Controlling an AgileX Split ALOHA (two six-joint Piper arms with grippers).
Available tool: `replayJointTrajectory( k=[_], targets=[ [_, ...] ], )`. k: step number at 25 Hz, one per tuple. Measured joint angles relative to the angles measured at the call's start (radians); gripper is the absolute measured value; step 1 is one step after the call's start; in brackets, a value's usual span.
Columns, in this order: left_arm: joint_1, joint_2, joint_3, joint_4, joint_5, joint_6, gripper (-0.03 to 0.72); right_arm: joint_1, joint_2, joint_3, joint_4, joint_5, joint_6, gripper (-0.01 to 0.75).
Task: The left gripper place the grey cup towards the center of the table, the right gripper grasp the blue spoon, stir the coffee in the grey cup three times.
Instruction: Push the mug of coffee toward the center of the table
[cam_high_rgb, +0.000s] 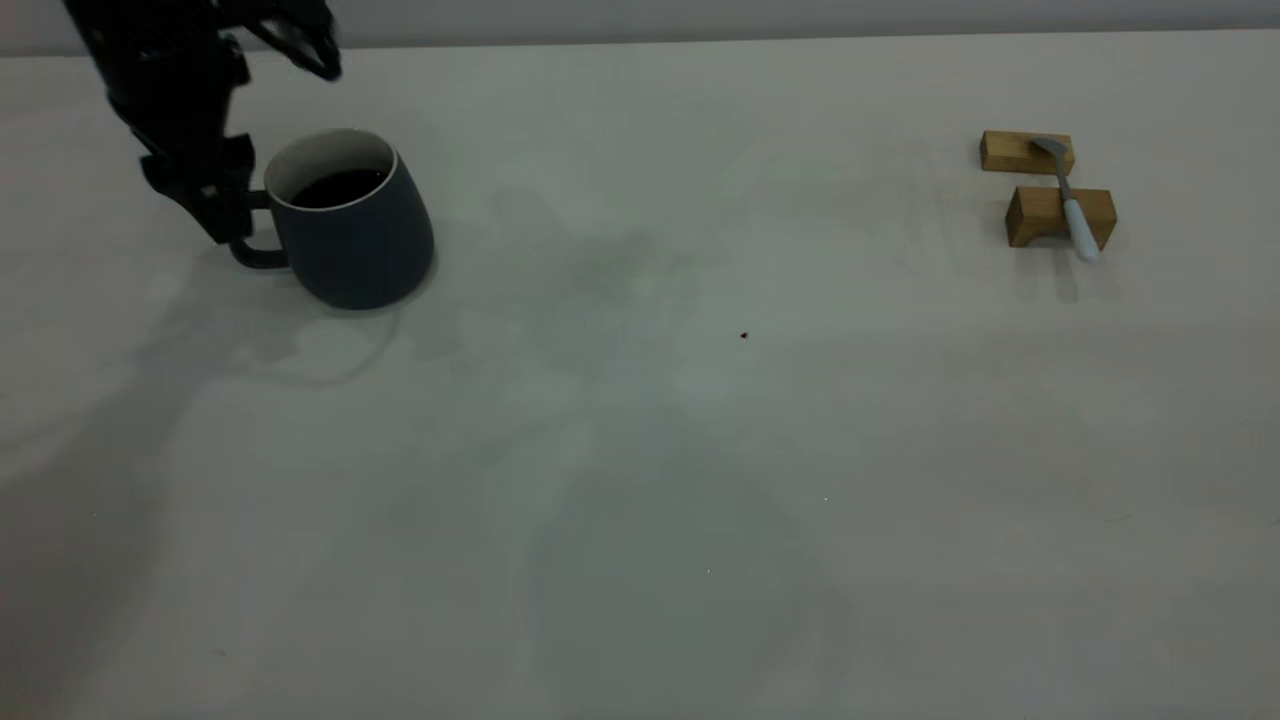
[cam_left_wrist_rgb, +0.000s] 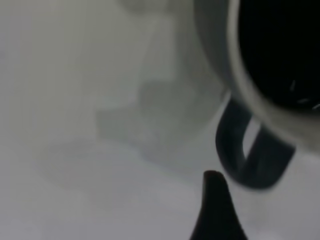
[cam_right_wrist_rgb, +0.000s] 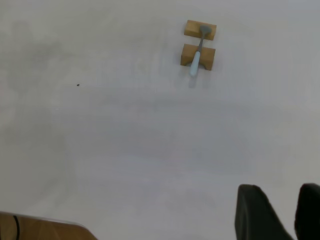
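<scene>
Grey cup (cam_high_rgb: 350, 225) stands upright on the tabletop (cam_high_rgb: 640, 450) at far left of the exterior view, mouth up, loop handle pointing left toward the left claw (cam_high_rgb: 225, 215). Coffee (cam_high_rgb: 340, 187) inside shows a flat dark surface. The left claw sits right at the handle — touching or just beside it, cannot tell which, but its fingers are apart. In the left wrist view only one dark fingertip (cam_left_wrist_rgb: 216, 210) shows, just beside the handle loop.

Blue spoon (cam_high_rgb: 1072, 200) lies well apart at far right, bridged across two wooden blocks (cam_high_rgb: 1058, 215); long axis runs front to back, metal bowl on the rear block, pale handle overhanging the nearer one.

Right claw (cam_right_wrist_rgb: 280, 212) hangs well apart from the spoon, fingers apart, holding nothing.

No readable writing on anything.
</scene>
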Motion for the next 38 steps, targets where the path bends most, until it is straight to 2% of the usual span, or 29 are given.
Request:
replayJointTrajectory(
  k=[4,6,8,13,17,26,38],
  targets=[
    [-0.017,0.019,0.000,0.002,-0.040,0.053,0.578,0.000,0.000,0.000,0.000,0.000,0.000,0.240],
    [-0.023,0.028,0.000,0.004,-0.043,0.063,0.544,0.000,0.000,0.000,0.000,0.000,0.000,0.240],
    [-0.028,0.033,0.000,0.007,-0.043,0.066,0.479,0.000,0.000,0.000,0.000,0.000,0.000,0.240],
    [-0.046,0.035,0.000,0.012,-0.050,0.066,0.205,0.000,0.000,0.000,0.000,0.000,0.000,0.240],
    [-0.087,0.036,-0.001,0.011,-0.054,0.066,0.204,0.000,0.000,0.000,0.000,0.000,0.000,0.240],
    [-0.235,0.048,-0.022,0.010,-0.073,0.031,0.204,0.000,0.000,0.000,0.000,0.000,0.000,0.240],
    [-0.373,0.181,-0.288,0.009,-0.004,-0.006,0.204,0.000,0.000,0.000,0.000,0.000,0.000,0.240]
  ],
)
